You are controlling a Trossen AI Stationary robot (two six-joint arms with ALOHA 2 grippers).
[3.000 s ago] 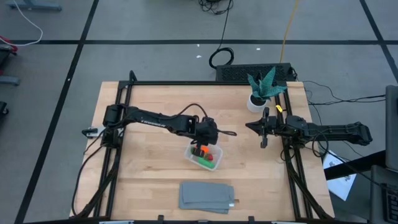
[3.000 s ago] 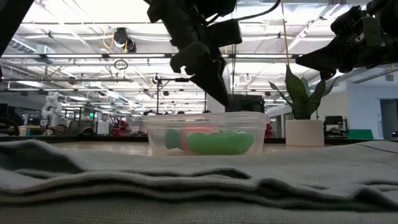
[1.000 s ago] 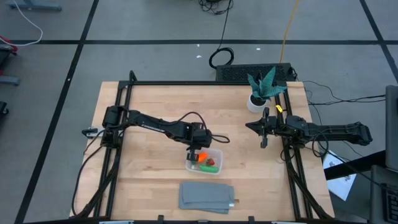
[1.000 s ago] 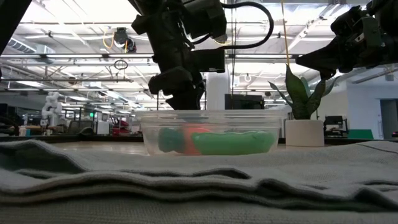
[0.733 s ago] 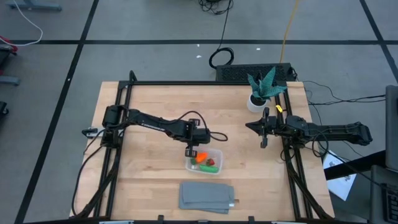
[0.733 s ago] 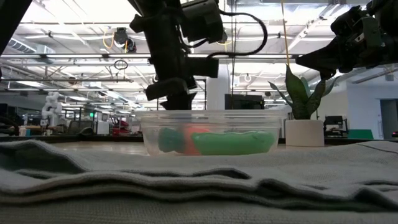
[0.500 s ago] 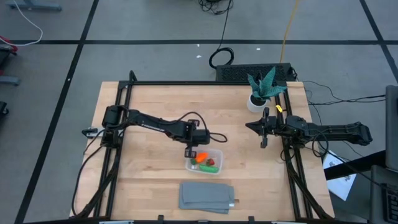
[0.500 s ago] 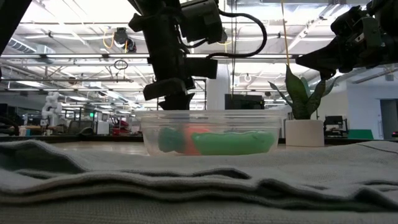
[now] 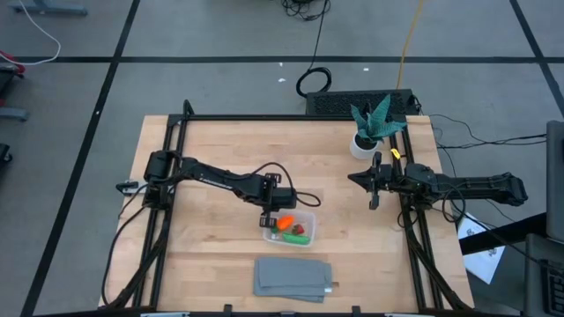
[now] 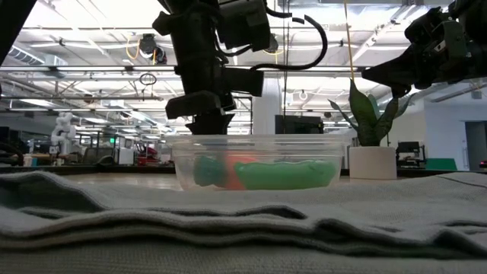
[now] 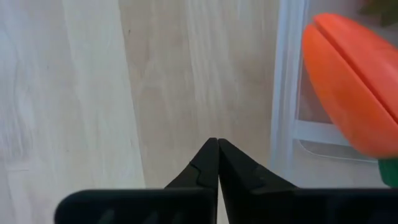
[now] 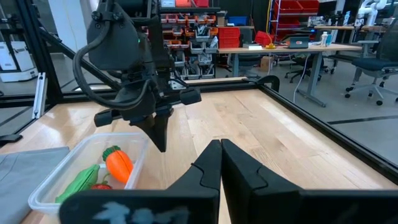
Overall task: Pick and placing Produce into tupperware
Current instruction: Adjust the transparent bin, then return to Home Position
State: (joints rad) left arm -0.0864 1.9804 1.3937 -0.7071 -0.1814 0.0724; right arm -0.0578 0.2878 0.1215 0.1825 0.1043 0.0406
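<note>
While both grippers sit closed, empty, tupperware (image 9: pixel 289 227) holds 3 produce (image 9: pixel 292 228) pieces.

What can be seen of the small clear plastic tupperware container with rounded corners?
The small clear plastic tupperware container is rectangular with rounded corners, a thickened rim and translucent walls. It has no lid on and sits flat and upright on the wooden table, between the grey folded cloth and the left arm. Inside lie an orange carrot-like piece, an elongated green piece and a small red piece. The shut left gripper points down at the container's left end, just outside the rim; contact cannot be told.
</note>
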